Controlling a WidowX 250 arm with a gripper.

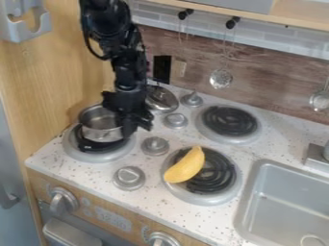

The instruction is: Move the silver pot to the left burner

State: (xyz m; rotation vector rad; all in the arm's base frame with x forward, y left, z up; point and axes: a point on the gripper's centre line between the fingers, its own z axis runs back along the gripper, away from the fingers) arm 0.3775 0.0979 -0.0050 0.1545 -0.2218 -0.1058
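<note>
The silver pot [101, 126] is at the left burner [82, 153], upright and open-topped, over the rear part of its black coil. Whether its base rests on the coil or hangs just above it, I cannot tell. My gripper [136, 126] hangs at the pot's right side, against or right beside its wall, and covers that side of the pot. Any handle there is hidden.
A yellow banana [184, 166] lies across the front right burner [225, 190]. Behind it is another burner [228, 121]. A metal lid [161, 99] lies behind my gripper. Silver knobs [155, 145] stand between the burners. The sink [289, 202] is at the right, a wooden wall [51, 81] at the left.
</note>
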